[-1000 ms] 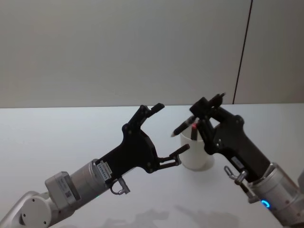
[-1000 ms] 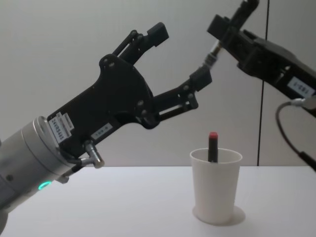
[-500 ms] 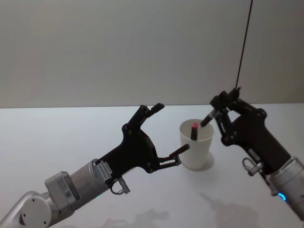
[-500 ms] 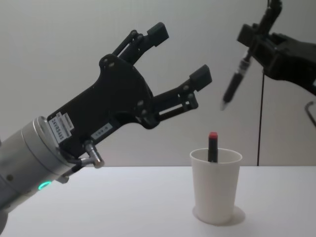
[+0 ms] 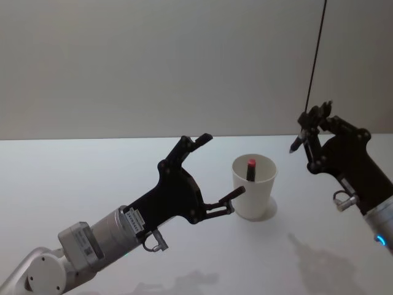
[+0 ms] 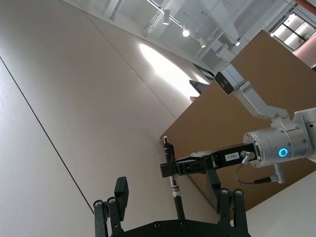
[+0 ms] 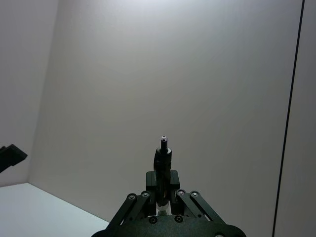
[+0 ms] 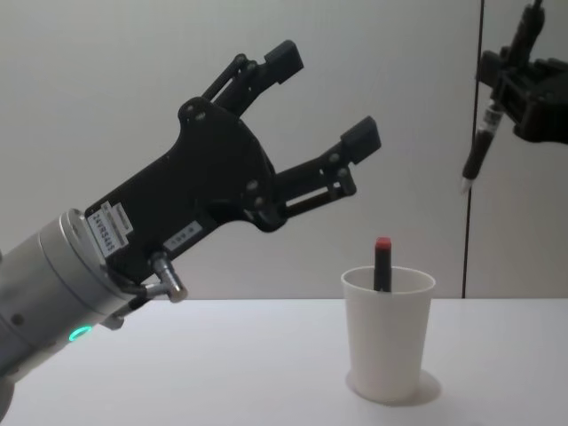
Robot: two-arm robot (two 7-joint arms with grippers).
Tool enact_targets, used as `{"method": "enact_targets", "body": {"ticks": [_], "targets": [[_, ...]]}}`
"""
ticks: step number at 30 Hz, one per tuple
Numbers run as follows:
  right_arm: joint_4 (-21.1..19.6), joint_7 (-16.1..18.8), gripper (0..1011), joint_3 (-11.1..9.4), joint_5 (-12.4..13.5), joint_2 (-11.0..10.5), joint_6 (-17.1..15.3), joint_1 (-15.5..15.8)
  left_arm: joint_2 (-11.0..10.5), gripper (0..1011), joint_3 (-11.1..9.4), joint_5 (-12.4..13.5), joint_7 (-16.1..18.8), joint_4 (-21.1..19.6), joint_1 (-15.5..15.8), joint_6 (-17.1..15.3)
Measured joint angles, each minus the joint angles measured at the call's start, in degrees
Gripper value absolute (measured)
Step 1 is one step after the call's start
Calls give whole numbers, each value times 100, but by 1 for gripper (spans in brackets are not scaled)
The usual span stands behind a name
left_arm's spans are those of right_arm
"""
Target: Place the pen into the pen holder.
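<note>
Currently the right gripper (image 8: pixel 519 67), fingers clamped on the pen (image 8: pixel 480 149), hangs right of the pen holder (image 8: pixel 388 333); lowering there misses it. Left gripper (image 8: pixel 324 98), fingers apart, could be struck.

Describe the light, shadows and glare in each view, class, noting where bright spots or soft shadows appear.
Head view: soft, even light; faint blurred shadows on the table near the front. Chest view: a pale shadow rings the base of the pen holder. Left wrist view: ceiling lamps glare, with a bright patch on the wall. Right wrist view: the wall is brightest at the top behind the pen.
</note>
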State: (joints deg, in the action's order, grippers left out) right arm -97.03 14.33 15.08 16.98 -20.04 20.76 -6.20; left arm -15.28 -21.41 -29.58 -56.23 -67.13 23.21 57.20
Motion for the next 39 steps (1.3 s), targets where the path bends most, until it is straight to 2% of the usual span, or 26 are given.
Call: {"method": "enact_targets", "body": {"ticks": [7,16,30,39], "targets": [[142,-99,135,-54,-129,13,-22,-100,0,1003,0,0,0,0,0,0],[491,-70,135,-80,-140,107,-61,-291,0,1003,0,0,0,0,0,0],[1420,314,135,-48,120,386,-102,-760,0,1003,0,0,0,0,0,0],[1974,632,135,-2,301,569,4,-1055,0,1003,0,0,0,0,0,0]]}}
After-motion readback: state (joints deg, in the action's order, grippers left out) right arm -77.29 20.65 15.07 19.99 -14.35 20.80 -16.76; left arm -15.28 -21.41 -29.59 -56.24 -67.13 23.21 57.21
